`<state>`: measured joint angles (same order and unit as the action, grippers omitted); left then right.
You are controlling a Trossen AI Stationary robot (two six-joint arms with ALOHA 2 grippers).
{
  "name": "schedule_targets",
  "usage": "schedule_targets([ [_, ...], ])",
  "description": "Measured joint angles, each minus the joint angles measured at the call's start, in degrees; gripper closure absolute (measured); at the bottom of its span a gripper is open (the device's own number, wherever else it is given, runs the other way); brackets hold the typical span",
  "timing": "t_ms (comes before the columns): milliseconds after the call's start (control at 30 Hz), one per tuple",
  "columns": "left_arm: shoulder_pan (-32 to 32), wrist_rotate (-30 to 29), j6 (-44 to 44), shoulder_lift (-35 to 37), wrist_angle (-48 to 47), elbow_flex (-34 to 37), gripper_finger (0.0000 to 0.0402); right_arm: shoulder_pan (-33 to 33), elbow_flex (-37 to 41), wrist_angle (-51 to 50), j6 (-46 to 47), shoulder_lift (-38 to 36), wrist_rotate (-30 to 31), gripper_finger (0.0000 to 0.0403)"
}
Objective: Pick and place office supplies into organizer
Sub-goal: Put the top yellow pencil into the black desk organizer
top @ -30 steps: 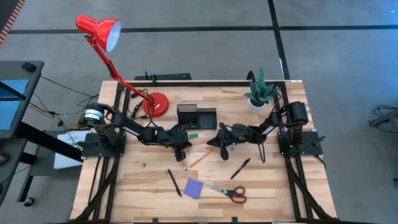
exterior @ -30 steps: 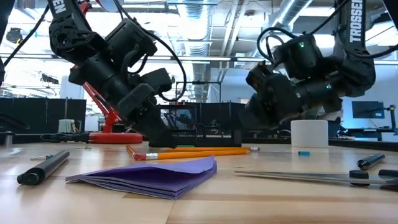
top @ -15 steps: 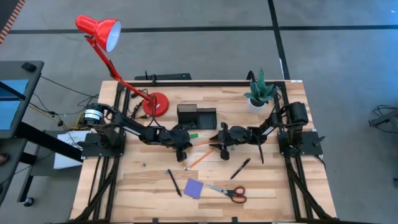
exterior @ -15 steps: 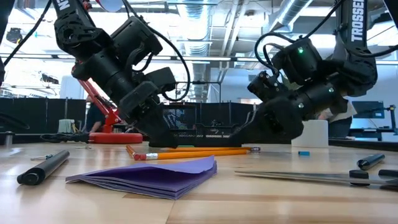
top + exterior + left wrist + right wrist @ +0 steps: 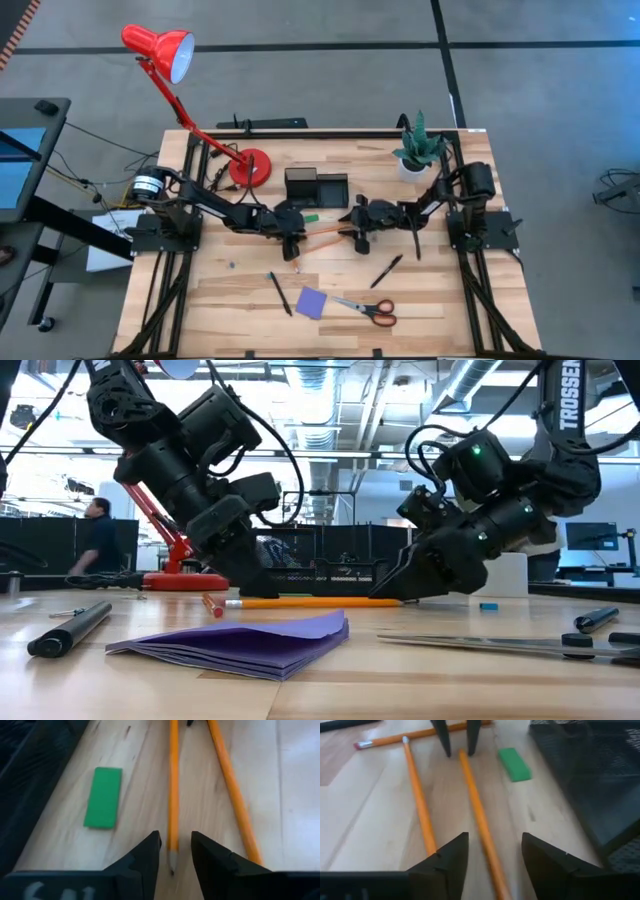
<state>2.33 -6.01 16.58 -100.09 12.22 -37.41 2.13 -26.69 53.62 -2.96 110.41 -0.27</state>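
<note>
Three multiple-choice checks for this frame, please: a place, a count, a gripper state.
1. Where is the eraser?
A. on the table beside the organizer
B. inside the organizer
C. on the notepad
2. How many pencils show in the right wrist view?
A. one
B. three
C. five
3. The right gripper is
A. shut on a pencil
B. shut, empty
C. open astride a pencil
1A: it lies on wood by the mesh wall. 2B: three orange shafts show. 3C: its fingers stand apart, one pencil between.
</note>
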Motion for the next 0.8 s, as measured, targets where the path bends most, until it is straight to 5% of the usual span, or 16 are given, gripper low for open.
schedule_targets([
  [800,-0.09,-0.84,0.3,-0.26,2.44,0.54,0.0319,0.61,-12.69,-23.99,-2.18,-0.22,-5.89,0.0285],
])
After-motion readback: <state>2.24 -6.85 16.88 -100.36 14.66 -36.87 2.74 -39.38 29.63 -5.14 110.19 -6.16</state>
